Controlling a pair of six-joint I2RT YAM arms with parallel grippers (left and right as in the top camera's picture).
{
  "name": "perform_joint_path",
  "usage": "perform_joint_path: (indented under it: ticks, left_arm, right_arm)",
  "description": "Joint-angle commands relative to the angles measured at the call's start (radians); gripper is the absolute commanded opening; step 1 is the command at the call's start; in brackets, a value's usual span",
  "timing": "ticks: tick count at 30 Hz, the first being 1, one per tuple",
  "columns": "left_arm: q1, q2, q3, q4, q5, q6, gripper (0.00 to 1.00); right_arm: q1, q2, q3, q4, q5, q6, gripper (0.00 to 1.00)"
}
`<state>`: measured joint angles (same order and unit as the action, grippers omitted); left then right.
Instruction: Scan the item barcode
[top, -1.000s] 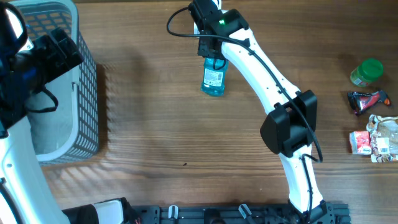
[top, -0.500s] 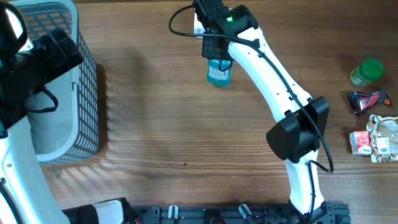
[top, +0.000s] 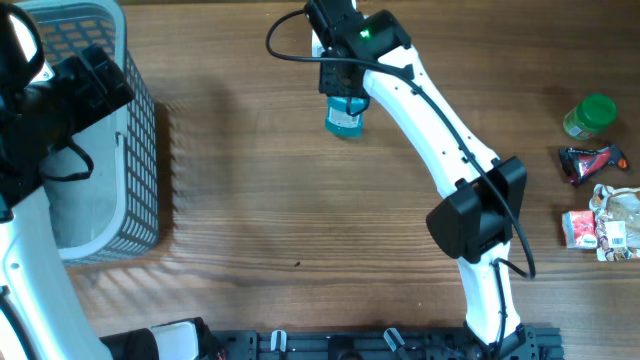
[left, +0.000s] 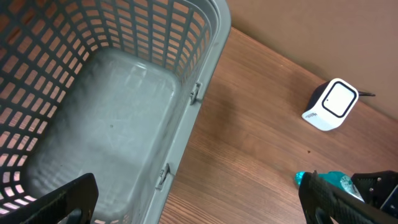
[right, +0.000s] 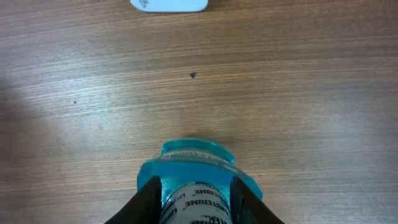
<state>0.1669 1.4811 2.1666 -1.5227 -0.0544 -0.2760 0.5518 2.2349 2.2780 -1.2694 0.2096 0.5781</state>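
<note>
Reaching from its base at the near edge of the wooden table, the white right arm stretches diagonally toward the far side. Off to its right lie a few wrapped snacks, with a dark packet just beyond them and a green-lidded jar farther back again, all well apart from the arm.

On the left side of the table stands a grey slatted basket. The left arm rises beside it, and the left gripper hangs above the basket with its jaws spread as wide as they go, holding nothing.

Farther back, near the middle of the far side, the right gripper is clamped narrowly on a blue bottle of clear liquid with a printed label. In the right wrist view the two fingers press on either side of the bottle, which sticks out ahead of them. Whether the bottle touches the table cannot be told.

Beyond the bottle, close to the table's far edge, sits a small white scanner with a dark-rimmed window, apart from the bottle.
</note>
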Motion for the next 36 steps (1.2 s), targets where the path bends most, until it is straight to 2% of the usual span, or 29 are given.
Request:
perform_joint_path:
  ticks: [1,5,7,14,19,20,21,29,32,36]
  left_arm:
    - [0.008,0.001,0.008,0.002,0.005,-0.002,1.0]
    - [0.008,0.001,0.008,0.002,0.005,-0.001,1.0]
    - [0.008,0.001,0.008,0.002,0.005,-0.001,1.0]
    - [0.008,0.001,0.008,0.002,0.005,-0.001,1.0]
    - [0.008,0.001,0.008,0.002,0.005,-0.001,1.0]
    - [0.008,0.001,0.008,0.002,0.005,-0.001,1.0]
    - [0.008,0.001,0.008,0.002,0.005,-0.001,1.0]
    - [0.008,0.001,0.008,0.002,0.005,-0.001,1.0]
    - [0.008,0.001,0.008,0.002,0.005,-0.002,1.0]
    - [0.008,0.001,0.008,0.002,0.005,-0.001,1.0]
  right_arm:
    - [0.012,-0.013,0.004,0.016,0.018,0.036,0.15]
    - [0.012,0.004,0.001,0.018,0.014,0.055,0.17]
    - [0.012,0.004,-0.002,0.018,0.014,0.055,0.27]
    - [0.012,0.006,-0.13,0.07,-0.006,0.08,0.27]
    - [0.012,0.006,-0.156,0.096,-0.009,0.079,0.28]
    - [0.012,0.006,-0.156,0.096,-0.008,0.079,0.31]
    - [0.012,0.006,-0.156,0.097,-0.008,0.077,0.39]
    - [0.012,0.005,-0.156,0.106,-0.009,0.076,0.75]
    - [0.012,0.005,-0.156,0.105,-0.009,0.075,0.81]
    - [0.011,0.005,-0.154,0.099,-0.01,0.026,0.82]
